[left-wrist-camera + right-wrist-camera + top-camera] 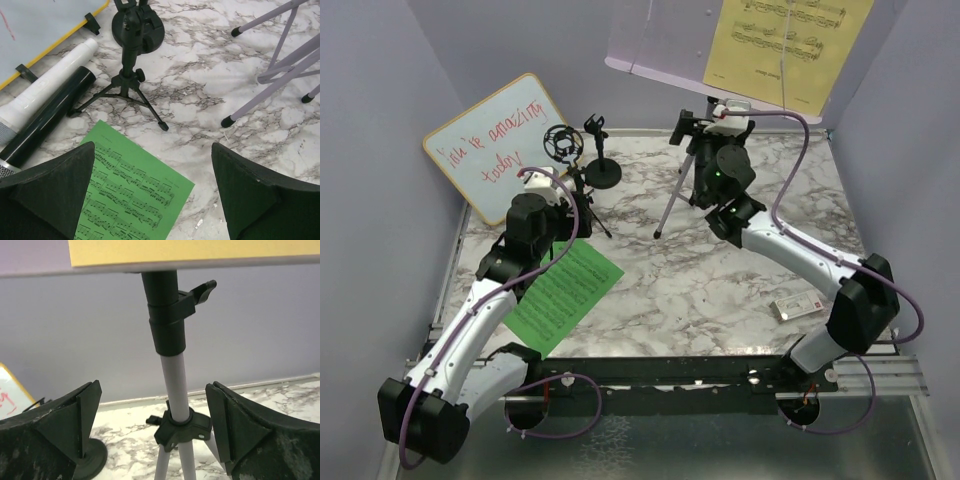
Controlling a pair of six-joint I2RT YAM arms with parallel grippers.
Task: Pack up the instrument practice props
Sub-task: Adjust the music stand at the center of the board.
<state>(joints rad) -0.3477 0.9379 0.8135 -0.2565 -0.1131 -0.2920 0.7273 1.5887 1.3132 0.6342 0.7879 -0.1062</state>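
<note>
Marble-patterned tabletop (720, 290), white with grey veins, in a small booth. Plain lilac-grey panels close it in on three sides: the left wall (370, 200), the back wall (500, 50) and the right wall (920, 150). A black rail (670, 372) runs along the table's near edge, and in front of it lies what appears to be a brushed-metal sheet (670, 450). The light falls soft and even across the surface.

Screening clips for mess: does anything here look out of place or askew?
The green sheet lies skewed on the table, not on the rack with the yellow sheet. A white mic and a black mic lie loose beside the whiteboard, unmounted. Nothing looks spilled or broken.
</note>
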